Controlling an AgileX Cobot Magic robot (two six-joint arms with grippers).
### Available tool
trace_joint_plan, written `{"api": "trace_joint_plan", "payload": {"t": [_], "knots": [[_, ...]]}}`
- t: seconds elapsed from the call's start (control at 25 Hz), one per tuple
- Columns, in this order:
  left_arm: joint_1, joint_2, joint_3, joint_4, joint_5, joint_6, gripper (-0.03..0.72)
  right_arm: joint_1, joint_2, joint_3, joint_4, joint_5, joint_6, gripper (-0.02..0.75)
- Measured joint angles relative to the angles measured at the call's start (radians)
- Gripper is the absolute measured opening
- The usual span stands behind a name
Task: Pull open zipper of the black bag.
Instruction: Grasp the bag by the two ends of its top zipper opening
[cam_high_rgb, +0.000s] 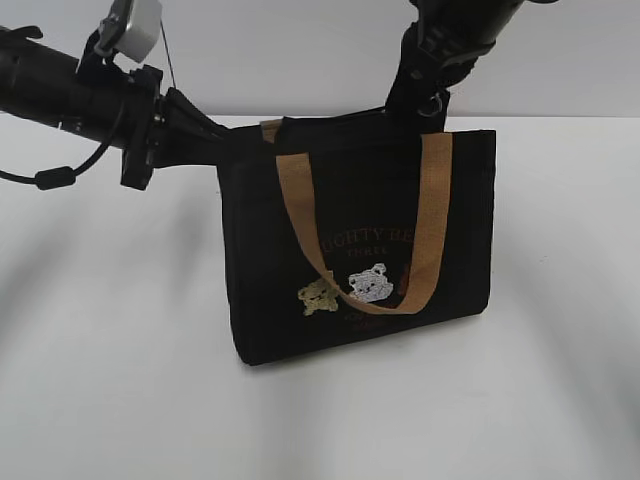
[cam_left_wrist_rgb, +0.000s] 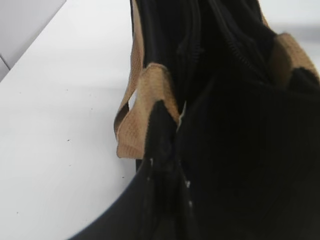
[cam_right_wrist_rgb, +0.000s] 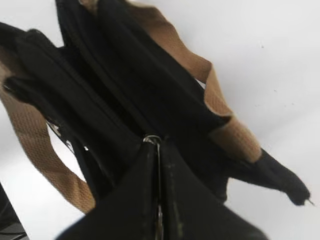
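From my exterior view the black bag (cam_high_rgb: 355, 245) stood upright on the white table (cam_high_rgb: 120, 380), both arms at its top edge. My right wrist view showed the zipper (cam_right_wrist_rgb: 152, 139): its silver ring sat at the tip of the right gripper (cam_right_wrist_rgb: 159, 150), pinched between closed jaws. The left gripper (cam_left_wrist_rgb: 167, 150) stood narrow, clamped on the bag's end fabric beside a tan handle (cam_left_wrist_rgb: 142, 107).

Matt black cloth bag (cam_high_rgb: 300, 260) — rough woven tan handles (cam_high_rgb: 432, 220).
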Motion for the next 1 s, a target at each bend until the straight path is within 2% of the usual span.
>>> {"api": "trace_joint_plan", "payload": {"t": [0.2, 0.48, 0.84, 0.92, 1.0], "knots": [[0.001, 0.000, 0.000, 0.000, -0.001, 0.000, 0.052, -0.015, 0.000, -0.004, -0.044, 0.003, 0.019, -0.012], [0.003, 0.000, 0.000, 0.000, -0.003, 0.000, 0.052, -0.101, -0.002, -0.006, -0.060, 0.004, 0.051, -0.013], [0.004, 0.000, 0.000, 0.000, -0.003, -0.001, 0.052, -0.111, -0.005, -0.008, -0.047, 0.004, 0.053, -0.009], [0.004, 0.000, 0.000, 0.000, -0.004, -0.021, 0.064, -0.111, -0.005, -0.008, -0.034, 0.004, 0.053, 0.031], [0.004, 0.000, 0.000, 0.000, -0.013, -0.079, 0.138, -0.111, -0.005, -0.008, -0.016, 0.003, 0.052, 0.161]]}}
